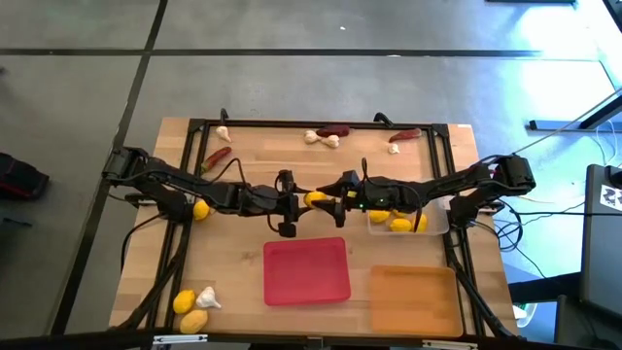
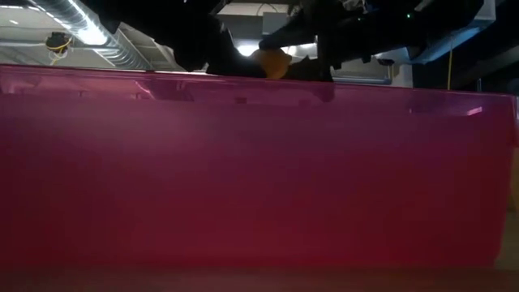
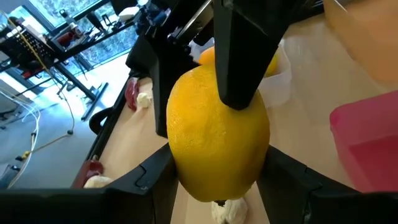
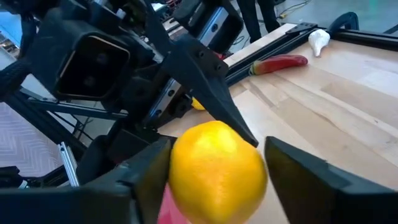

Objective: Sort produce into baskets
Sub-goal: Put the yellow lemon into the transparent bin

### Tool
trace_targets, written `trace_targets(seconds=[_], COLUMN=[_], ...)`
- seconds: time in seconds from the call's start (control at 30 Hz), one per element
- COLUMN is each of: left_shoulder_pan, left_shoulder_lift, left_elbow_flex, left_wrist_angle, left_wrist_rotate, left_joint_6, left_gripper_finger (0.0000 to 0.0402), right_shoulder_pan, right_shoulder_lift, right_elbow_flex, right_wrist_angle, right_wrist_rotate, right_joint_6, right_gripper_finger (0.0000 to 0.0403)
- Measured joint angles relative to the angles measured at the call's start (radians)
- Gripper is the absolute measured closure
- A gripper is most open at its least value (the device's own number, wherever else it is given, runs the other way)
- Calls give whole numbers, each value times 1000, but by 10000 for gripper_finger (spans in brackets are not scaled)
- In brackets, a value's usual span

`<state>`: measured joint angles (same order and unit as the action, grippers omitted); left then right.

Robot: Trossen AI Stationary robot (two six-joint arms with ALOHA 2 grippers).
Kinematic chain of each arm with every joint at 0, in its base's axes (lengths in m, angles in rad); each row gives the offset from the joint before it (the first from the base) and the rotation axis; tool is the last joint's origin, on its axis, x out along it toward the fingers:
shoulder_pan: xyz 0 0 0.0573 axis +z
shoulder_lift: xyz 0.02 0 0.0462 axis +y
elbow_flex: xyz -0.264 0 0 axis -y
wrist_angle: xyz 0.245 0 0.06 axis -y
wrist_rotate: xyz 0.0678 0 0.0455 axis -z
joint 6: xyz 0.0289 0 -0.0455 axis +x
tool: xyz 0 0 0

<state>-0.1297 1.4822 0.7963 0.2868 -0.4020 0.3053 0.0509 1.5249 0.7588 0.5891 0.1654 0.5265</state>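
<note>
Both grippers meet mid-table above the red tray's (image 1: pixel 306 270) twelve o'clock edge: left gripper (image 3: pixel 214 180) pinches the lemon (image 3: pixel 217 140), right gripper (image 4: pixel 214 165) straddles it unclosed; I'd judge it firm, light, slick-skinned, best gripped across its middle.

Non-task items noted: light wooden table (image 1: pixel 243 282) edged by a black metal frame (image 1: pixel 321 123), grey tiled floor (image 1: pixel 292 58) around it, silver ceiling duct (image 2: pixel 89 32) overhead, and cluttered racks with cables (image 3: pixel 37 56) beyond.
</note>
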Motion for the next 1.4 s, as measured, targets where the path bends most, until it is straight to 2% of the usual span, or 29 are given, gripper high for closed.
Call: trace_targets(seconds=[0.17,0.27,0.4,0.63,0.8,1.13,1.4], left_shoulder_pan=[6,12,15,25,23,-13,-21], left_shoulder_lift=[0,0,0,-4,-17,-169,-204], left_elbow_flex=[-1,-1,-1,0,1,1,1], left_wrist_angle=[-5,-5,-8,-8,-31,-204,-289], left_wrist_rotate=[3,7,9,11,10,7,6], left_joint_6=[-10,-19,-40,-62,-61,-118,-177], left_gripper_finger=[221,221,215,157,141,139,139], right_shoulder_pan=[0,0,-1,-2,-2,0,1], right_shoulder_lift=[0,0,0,-3,-55,-278,-485], right_elbow_flex=[0,0,0,-1,-1,-1,-1], right_wrist_angle=[-3,-3,-4,-21,-73,-459,-807], right_wrist_rotate=[2,7,7,18,30,52,-13], right_joint_6=[-11,-15,-22,-62,-105,-166,-145], right_gripper_finger=[241,267,261,257,254,250,249])
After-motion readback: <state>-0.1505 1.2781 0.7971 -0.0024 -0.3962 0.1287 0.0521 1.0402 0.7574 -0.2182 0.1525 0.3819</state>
